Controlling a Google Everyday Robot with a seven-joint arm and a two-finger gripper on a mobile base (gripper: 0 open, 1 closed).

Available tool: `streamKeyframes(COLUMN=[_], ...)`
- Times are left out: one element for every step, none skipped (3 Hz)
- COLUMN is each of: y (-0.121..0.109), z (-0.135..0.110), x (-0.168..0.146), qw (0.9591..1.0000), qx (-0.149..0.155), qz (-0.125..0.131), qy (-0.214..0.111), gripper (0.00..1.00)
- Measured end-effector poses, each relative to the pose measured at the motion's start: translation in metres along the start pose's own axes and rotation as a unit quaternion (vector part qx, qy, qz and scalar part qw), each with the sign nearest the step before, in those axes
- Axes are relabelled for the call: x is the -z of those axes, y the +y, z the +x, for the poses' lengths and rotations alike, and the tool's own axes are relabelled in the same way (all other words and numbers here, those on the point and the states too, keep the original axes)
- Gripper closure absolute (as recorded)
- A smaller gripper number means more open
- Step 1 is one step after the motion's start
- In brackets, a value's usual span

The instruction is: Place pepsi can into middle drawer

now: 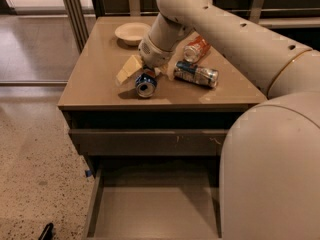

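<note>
The pepsi can (145,85) lay on its side near the front of the cabinet top (90,86), its silver end facing the camera. The gripper (150,69) was right over it, at the can's far end. A pale yellow gripper finger was just to the can's left, and a silver-and-light-blue can (196,74) and an orange-red can (196,49) lay on the other side. Below, the middle drawer (155,211) stood pulled open.
</note>
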State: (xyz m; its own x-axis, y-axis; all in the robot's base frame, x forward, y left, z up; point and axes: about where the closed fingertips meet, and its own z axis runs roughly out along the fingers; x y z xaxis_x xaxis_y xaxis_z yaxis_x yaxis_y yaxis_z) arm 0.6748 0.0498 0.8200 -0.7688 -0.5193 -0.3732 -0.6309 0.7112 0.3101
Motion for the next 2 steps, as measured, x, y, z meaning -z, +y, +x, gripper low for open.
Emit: streamKeyframes(y=[0.0,0.0], z=[0.0,0.0], x=[-0.0001,-0.0001], qw=[1.0,1.0], qx=[0.0,0.0], qz=[0.0,0.0], qy=[0.0,0.0], gripper=[0.42,0.65])
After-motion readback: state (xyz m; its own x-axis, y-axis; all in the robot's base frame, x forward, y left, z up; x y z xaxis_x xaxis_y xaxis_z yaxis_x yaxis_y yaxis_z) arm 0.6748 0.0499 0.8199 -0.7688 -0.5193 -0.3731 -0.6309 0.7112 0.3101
